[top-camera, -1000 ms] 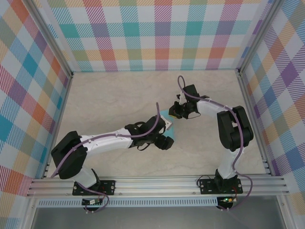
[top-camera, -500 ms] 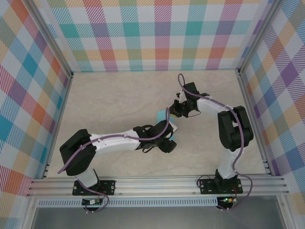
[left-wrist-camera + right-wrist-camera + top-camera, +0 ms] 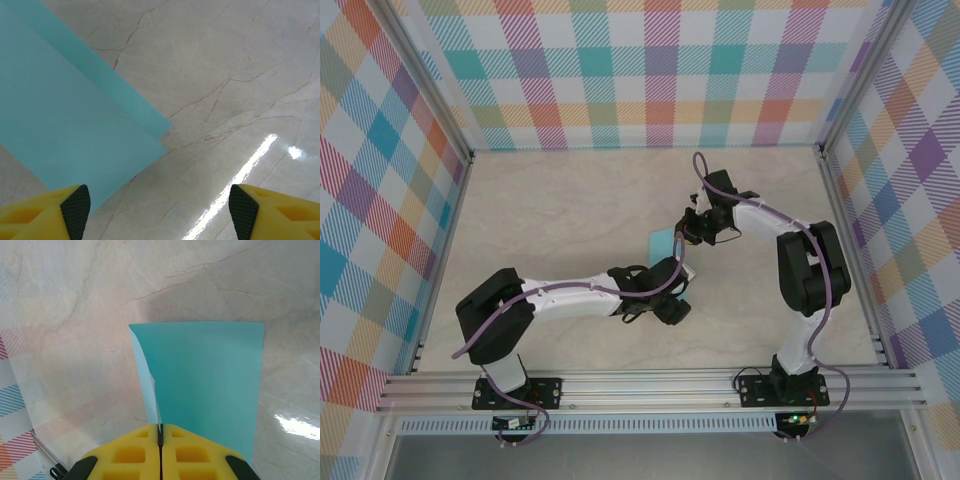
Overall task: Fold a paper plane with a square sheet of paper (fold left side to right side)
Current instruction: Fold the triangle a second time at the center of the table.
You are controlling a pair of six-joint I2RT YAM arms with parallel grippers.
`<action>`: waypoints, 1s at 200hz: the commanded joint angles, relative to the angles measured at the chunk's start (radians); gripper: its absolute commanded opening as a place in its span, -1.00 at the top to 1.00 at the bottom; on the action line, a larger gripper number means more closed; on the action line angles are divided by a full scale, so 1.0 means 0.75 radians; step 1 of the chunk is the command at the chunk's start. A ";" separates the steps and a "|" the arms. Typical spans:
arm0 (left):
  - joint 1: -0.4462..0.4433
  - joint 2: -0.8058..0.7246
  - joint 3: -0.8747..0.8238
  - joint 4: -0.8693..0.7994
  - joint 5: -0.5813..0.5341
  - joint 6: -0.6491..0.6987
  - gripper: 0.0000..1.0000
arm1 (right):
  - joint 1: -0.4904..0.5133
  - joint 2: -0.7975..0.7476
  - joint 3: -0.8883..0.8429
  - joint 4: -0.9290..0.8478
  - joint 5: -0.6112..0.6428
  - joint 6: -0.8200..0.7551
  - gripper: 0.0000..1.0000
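Left arm (image 3: 565, 293): slim white link shells, with bulky black housings at the shoulder and wrist joints.
Right arm (image 3: 765, 220): the same white shells, with a large black rounded housing at the elbow.
Cables (image 3: 697, 170): one purple cable per arm, running along the links and looping free near the wrist.
Bases (image 3: 515, 392): flat black plates at the foot of each arm, with small wires trailing below.
Left claw (image 3: 160, 212): two bright yellow plastic fingers with angular tips.
Pads (image 3: 76, 210): black, finely textured, set on the inner face of each yellow finger.
Right claw (image 3: 160, 432): yellow fingers with square moulded recesses and black rounded parts at the outer corners.
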 commanded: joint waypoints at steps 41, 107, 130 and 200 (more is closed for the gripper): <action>-0.063 0.130 0.117 -0.061 -0.201 0.049 -0.42 | -0.001 0.022 0.024 -0.025 -0.012 -0.007 0.87; -0.072 0.151 0.131 -0.067 -0.308 0.052 -0.01 | -0.001 0.023 0.020 -0.023 -0.013 -0.009 0.86; -0.072 0.139 0.117 -0.063 -0.292 0.061 0.31 | -0.001 0.027 0.024 -0.025 -0.012 -0.015 0.83; -0.072 0.096 0.095 -0.062 -0.267 0.075 0.79 | -0.001 0.020 0.041 -0.032 -0.003 -0.037 0.60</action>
